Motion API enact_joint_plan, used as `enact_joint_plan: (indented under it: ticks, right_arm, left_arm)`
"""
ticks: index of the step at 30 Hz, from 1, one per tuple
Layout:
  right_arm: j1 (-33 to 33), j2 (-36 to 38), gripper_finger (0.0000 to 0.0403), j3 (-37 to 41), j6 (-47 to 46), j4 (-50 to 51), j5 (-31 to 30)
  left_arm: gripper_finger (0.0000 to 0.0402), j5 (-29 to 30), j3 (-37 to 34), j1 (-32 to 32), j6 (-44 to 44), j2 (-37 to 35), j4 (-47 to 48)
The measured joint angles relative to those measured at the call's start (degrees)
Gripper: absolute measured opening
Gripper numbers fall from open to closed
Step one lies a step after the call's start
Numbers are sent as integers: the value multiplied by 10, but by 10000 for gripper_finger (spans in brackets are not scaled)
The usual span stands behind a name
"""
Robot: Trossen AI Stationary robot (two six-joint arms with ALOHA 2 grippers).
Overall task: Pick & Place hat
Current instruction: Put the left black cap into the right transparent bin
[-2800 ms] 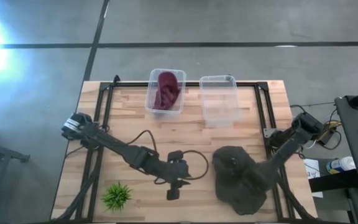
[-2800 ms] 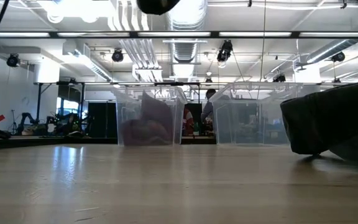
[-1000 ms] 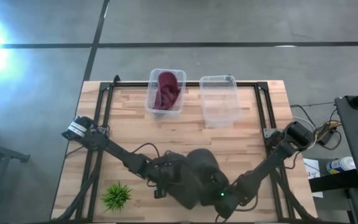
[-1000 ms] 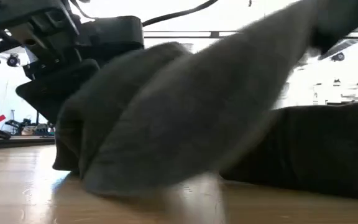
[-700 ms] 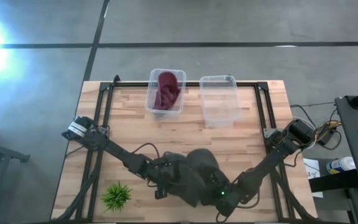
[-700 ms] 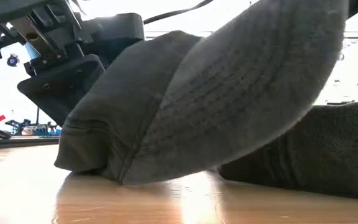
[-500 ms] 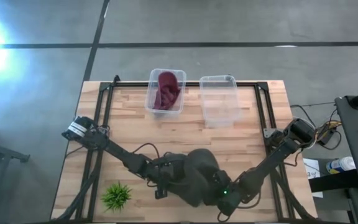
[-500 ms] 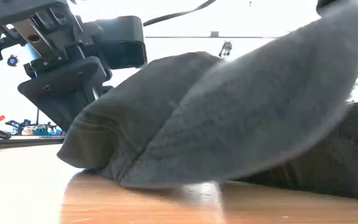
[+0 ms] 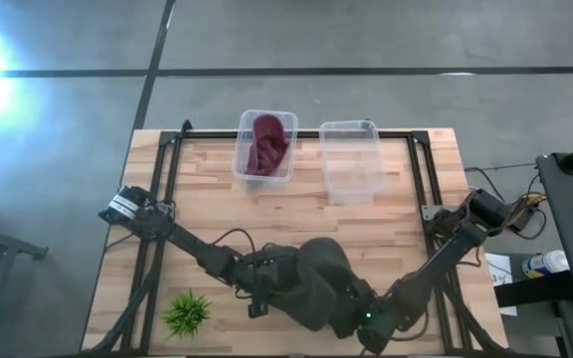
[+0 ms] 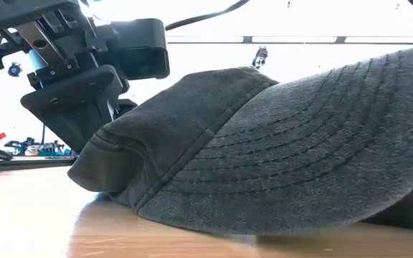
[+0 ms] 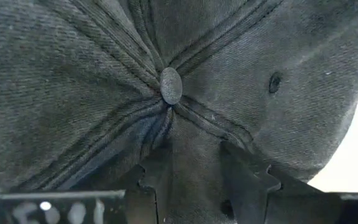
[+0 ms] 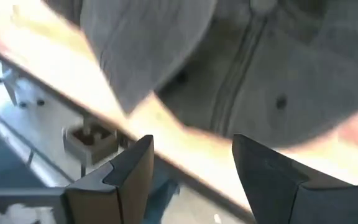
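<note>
A dark grey cap (image 9: 318, 283) lies on the wooden table near its front edge, at the middle. In the low view the cap's crown side (image 10: 120, 190) rests on the table and its stitched brim (image 10: 314, 172) juts out just above the wood. My left gripper (image 9: 279, 283) comes from the table's left and is open over the cap's crown (image 11: 173, 87). My right gripper (image 9: 361, 320) is at the cap's near right side. It is open (image 12: 191, 168), with nothing between its fingers, and the cap (image 12: 241, 56) lies just beyond them. My left gripper holds its two fingers open over the crown cloth (image 11: 191, 155), just beside the top button (image 11: 170, 85). The fingers come from the table's left, slanting down. The cap rests on the table.
A clear bin holding a dark red cloth (image 9: 267, 144) and an empty clear bin (image 9: 351, 159) stand at the far edge. A small green plant (image 9: 187, 313) sits at the near left. A black frame (image 9: 167, 149) runs round the table top.
My right gripper has moved toward the table's near edge and a little to the left. The cap's brim, which stood raised, has come down closer to the table. The crown has moved left and is now under my left gripper.
</note>
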State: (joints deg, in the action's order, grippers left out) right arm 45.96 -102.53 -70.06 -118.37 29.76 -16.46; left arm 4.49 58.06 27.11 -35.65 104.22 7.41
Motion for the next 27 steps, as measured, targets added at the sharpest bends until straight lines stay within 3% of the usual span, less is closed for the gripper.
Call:
enact_joint_plan:
  ticks: [4,15,22,27]
  right_arm:
    - [-8,-5,215,0,1,-9,-46]
    - [-26,-7,215,10,23,-32,-48]
    - [-41,-8,215,43,49,-126,-60]
    - [-50,-8,215,52,75,-138,-63]
  left_arm:
    - [128,0,0,0,-1,0,0]
    - [128,0,0,0,-4,0,-5]
    - [128,0,-1,0,-8,0,-36]
    - [128,0,1,0,-20,0,-44]
